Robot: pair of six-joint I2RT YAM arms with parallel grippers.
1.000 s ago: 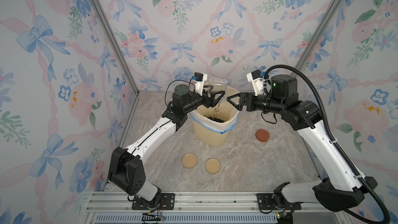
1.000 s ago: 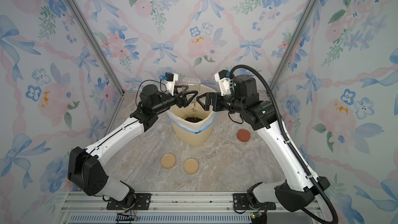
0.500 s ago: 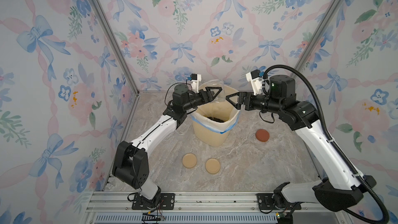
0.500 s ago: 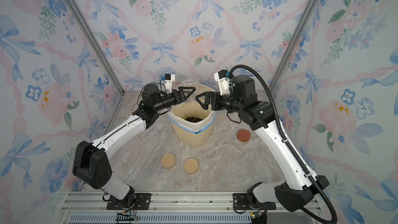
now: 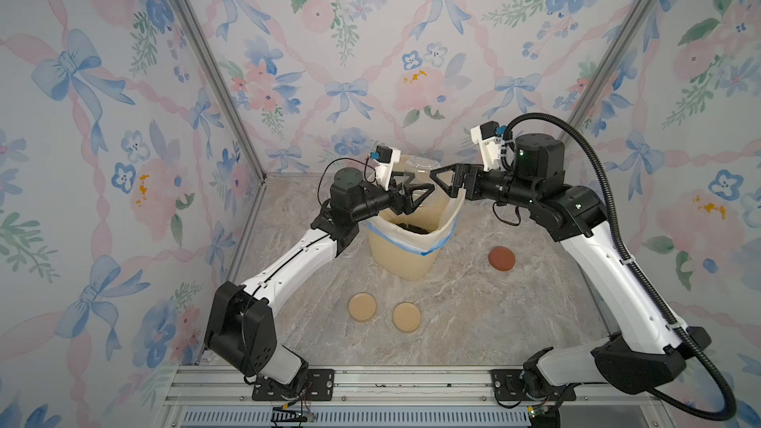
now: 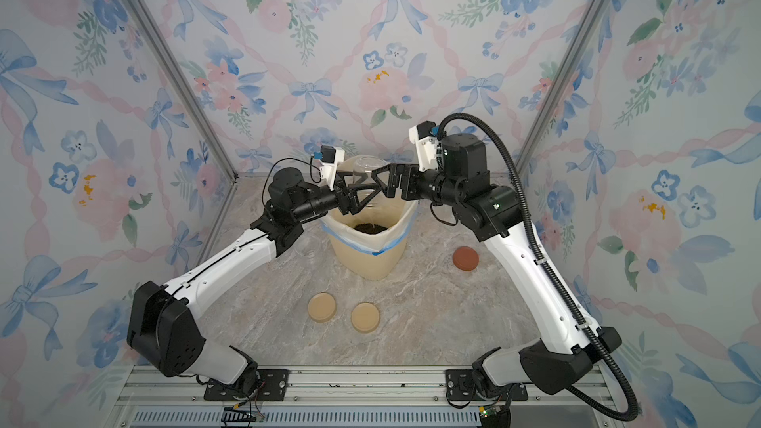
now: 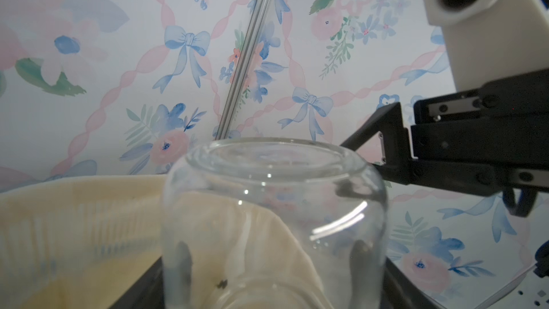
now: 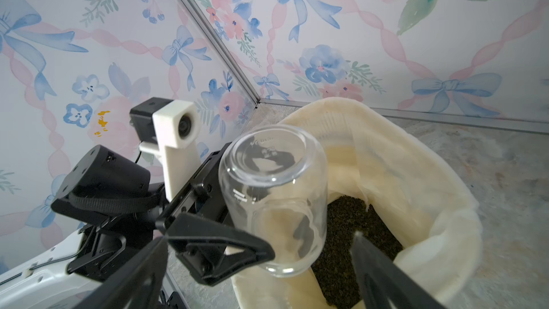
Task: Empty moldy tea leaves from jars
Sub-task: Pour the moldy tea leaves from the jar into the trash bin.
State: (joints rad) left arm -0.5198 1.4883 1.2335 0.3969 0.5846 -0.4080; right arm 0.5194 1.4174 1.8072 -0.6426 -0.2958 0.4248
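Left tool [image 5: 422, 182] clamped on inverted jar [image 5: 421, 164] above bin [image 5: 412, 257], mouth toward moldy tea leaves [image 8: 341, 218] inside; right tool [image 5: 440, 178] wide, empty, above bin's rim.

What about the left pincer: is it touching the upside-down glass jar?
Touching. The left wrist view shows the left pincer's dark pads pressed on both sides of the glass jar; the right wrist view shows its finger against the glass.
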